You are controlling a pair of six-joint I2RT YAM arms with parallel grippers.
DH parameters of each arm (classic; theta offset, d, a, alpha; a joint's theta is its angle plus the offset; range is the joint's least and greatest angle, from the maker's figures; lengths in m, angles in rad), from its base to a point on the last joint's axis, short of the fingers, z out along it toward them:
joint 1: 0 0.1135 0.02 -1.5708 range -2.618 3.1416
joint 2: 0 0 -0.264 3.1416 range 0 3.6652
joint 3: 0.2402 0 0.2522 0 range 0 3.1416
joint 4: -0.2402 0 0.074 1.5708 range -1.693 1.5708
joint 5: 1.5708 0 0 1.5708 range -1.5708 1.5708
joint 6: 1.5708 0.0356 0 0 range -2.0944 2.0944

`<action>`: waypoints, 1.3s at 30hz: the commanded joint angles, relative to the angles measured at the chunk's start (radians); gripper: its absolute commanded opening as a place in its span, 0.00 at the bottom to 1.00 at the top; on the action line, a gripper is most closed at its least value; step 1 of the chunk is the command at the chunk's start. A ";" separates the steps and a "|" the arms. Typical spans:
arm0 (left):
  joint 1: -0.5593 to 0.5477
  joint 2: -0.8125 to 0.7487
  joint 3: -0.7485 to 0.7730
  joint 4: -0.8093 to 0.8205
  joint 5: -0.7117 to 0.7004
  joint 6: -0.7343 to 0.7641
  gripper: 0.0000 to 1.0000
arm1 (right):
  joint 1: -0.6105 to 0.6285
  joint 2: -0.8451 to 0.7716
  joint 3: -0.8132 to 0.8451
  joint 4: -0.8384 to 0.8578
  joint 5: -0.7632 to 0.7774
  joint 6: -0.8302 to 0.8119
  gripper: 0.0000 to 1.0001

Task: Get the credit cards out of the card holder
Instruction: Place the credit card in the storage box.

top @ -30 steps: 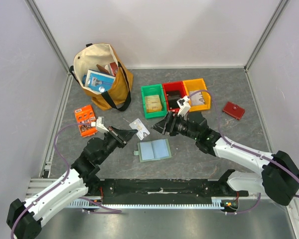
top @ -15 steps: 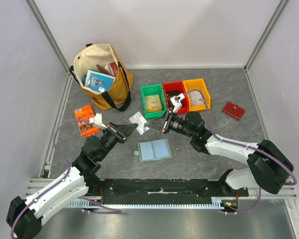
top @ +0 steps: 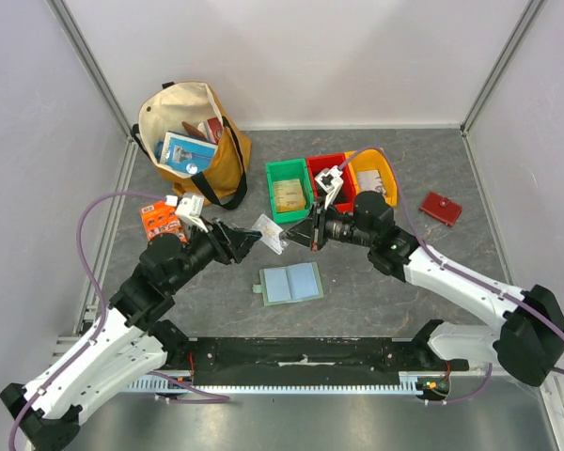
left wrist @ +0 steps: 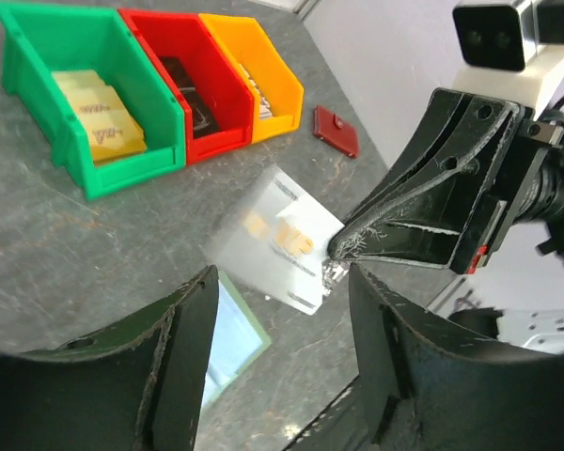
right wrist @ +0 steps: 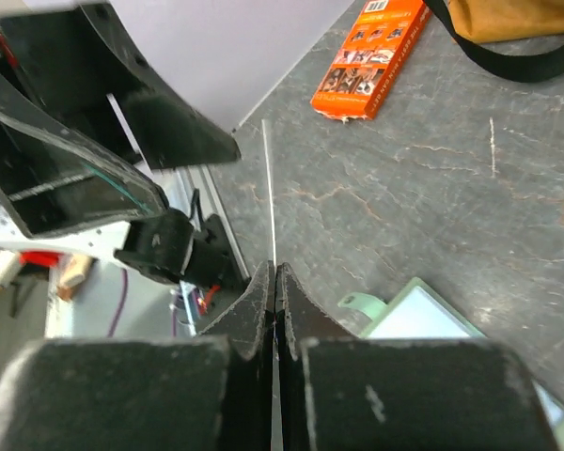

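The card holder (top: 290,282) lies open on the grey table, its pale blue inside facing up; it also shows as the card holder (left wrist: 230,324) below my left jaws and the card holder (right wrist: 432,324) at the lower right of the right wrist view. A white credit card (top: 269,232) hangs in the air above and behind it. My right gripper (top: 297,235) is shut on one edge of that credit card (left wrist: 282,235), seen edge-on as a thin line, the credit card (right wrist: 270,188), running out from the right gripper (right wrist: 274,271). My left gripper (top: 248,241) stands open just left of the card, not touching it; the left gripper (left wrist: 282,277) holds nothing.
A green bin (top: 271,193), a red bin (top: 312,164) and a yellow bin (top: 387,169) stand behind the grippers. A canvas tote bag (top: 193,141) is at the back left, an orange packet (top: 158,225) at the left, and a small red wallet (top: 441,208) at the right.
The right gripper closed on the card, then the left gripper opened and let it go. Both arms rose and stayed close together, the card staying with the right gripper.
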 commanded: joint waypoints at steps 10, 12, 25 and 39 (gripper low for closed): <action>0.015 0.243 0.367 -0.317 0.333 0.622 0.70 | -0.012 -0.089 0.180 -0.486 -0.146 -0.486 0.00; 0.027 0.285 0.386 -0.313 0.432 0.660 0.70 | -0.012 -0.095 0.195 -0.506 -0.182 -0.517 0.00; 0.079 0.404 0.435 -0.320 0.836 0.743 0.44 | -0.012 -0.105 0.220 -0.523 -0.257 -0.584 0.00; 0.107 0.329 0.355 -0.192 0.801 0.644 0.02 | -0.028 -0.103 0.183 -0.464 -0.228 -0.542 0.46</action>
